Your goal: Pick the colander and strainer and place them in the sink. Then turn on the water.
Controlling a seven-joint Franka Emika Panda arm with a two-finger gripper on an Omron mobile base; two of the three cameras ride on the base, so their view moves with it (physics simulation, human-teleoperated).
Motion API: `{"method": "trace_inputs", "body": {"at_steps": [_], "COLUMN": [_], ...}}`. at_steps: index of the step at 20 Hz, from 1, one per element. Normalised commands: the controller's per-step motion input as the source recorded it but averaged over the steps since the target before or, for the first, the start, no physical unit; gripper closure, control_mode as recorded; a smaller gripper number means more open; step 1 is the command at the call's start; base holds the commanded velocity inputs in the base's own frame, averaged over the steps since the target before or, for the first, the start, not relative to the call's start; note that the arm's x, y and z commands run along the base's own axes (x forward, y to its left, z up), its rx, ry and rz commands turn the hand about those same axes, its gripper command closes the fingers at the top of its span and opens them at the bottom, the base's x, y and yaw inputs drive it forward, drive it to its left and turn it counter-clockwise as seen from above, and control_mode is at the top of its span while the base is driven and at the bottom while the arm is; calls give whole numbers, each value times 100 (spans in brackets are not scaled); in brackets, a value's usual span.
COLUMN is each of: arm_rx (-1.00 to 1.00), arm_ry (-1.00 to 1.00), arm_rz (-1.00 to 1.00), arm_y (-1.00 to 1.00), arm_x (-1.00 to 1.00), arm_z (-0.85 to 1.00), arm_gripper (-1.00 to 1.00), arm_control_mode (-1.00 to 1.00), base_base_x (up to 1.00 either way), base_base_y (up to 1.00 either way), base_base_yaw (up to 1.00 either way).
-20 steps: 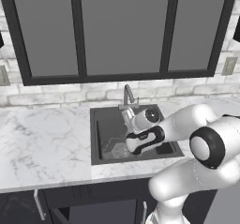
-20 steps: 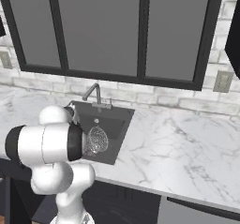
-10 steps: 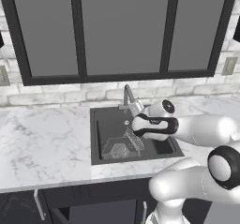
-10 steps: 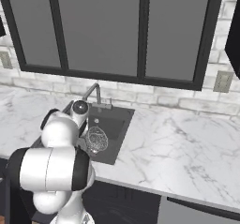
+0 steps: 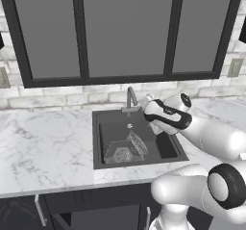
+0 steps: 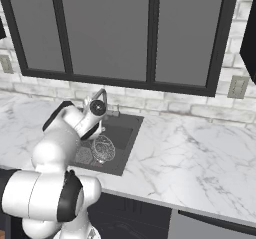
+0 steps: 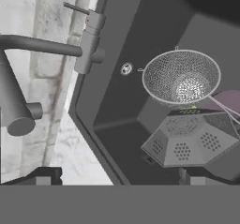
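The dark faceted colander [image 7: 192, 143] lies in the sink [image 5: 110, 128], holes showing in its sides. The round mesh strainer [image 7: 181, 78] leans against it, its thin wire handle running off to the right. Both also show in the left base view, colander [image 5: 120, 152] and strainer [image 5: 138, 143] together at the basin's front. My gripper [image 7: 117, 177] hangs open above the sink's rear, close to the grey gooseneck faucet [image 7: 89, 45], with nothing between its fingers. In the left base view the gripper [image 5: 145, 101] sits just right of the faucet [image 5: 130, 96]. No water runs from the spout [image 7: 18, 113].
The faucet's thin lever [image 7: 75, 7] sticks out from its body. A round drain [image 7: 125, 69] sits in the basin's back wall. White marble counter [image 5: 48, 147] runs on both sides of the sink, with a brick backsplash and dark-framed windows behind.
My hand has risen out of the sink basin and swung back toward the faucet. Colander and strainer stay in the sink. The gripper stays open.
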Motion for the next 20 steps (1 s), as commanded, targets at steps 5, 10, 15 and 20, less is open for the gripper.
{"method": "trace_inputs", "body": {"at_steps": [5, 10, 15, 20], "arm_rx": [-1, -11, -19, -21], "arm_ry": [-4, -10, -15, -16], "arm_rz": [7, 13, 18, 18], "arm_y": [-33, -27, -28, -19], "arm_x": [-6, -14, -17, -2], "arm_z": [21, 8, 29, 54], "arm_gripper": [-100, -100, -100, -100], "arm_control_mode": [-100, -100, -100, -100], "base_base_x": [0, 0, 0, 0], "base_base_y": [0, 0, 0, 0], "base_base_yaw": [0, 0, 0, 0]}}
